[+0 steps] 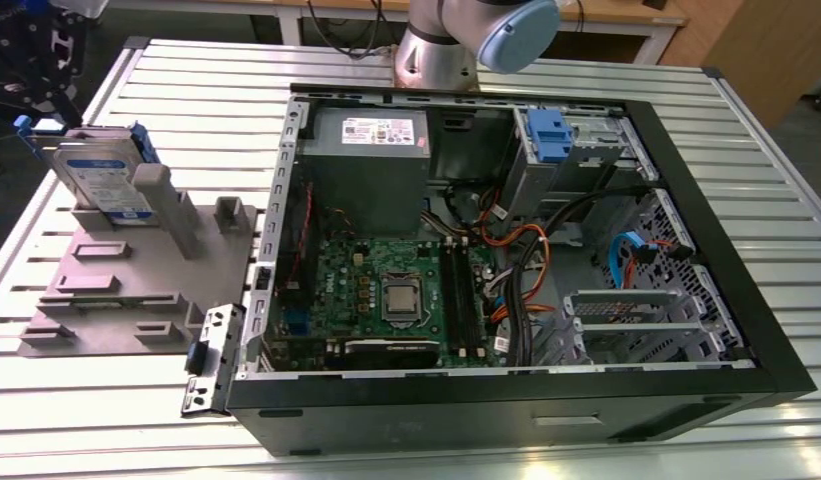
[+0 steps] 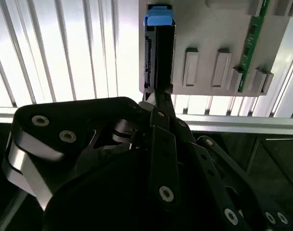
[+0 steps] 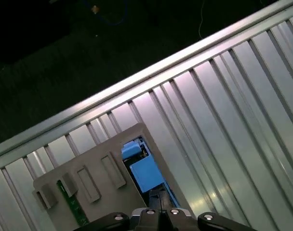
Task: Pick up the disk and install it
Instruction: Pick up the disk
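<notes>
Slatted metal table (image 1: 103, 440), open computer case (image 1: 750, 290) on it. Disk (image 1: 106, 180) stands on edge in grey fixture (image 1: 117, 300) at the exterior view's left. Gripper (image 2: 158, 102) hangs above it, apparently clenched and empty. Disk's thin edge faces it, long axis in line.

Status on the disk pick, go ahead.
Gripper aimed at the disk, not touching it. Disk upright in the grey fixture, to the exterior view's left of the open case. No obstruction seen at the disk.
</notes>
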You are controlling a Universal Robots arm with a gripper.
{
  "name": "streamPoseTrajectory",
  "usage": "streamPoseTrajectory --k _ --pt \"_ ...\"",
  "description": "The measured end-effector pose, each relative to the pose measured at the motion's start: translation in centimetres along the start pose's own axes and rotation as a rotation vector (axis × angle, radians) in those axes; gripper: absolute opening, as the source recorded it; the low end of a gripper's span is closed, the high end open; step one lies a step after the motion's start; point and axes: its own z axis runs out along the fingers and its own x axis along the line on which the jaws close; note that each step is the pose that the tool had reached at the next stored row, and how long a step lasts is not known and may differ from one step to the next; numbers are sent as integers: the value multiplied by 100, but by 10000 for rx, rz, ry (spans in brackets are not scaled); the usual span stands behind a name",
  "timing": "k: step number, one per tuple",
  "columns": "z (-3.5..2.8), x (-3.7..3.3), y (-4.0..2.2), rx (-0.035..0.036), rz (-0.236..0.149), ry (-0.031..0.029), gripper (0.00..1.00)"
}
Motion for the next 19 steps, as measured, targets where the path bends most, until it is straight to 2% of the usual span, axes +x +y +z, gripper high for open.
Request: streamPoseTrajectory --k 19 --pt "1 0 0 -121 -3394 115 11"
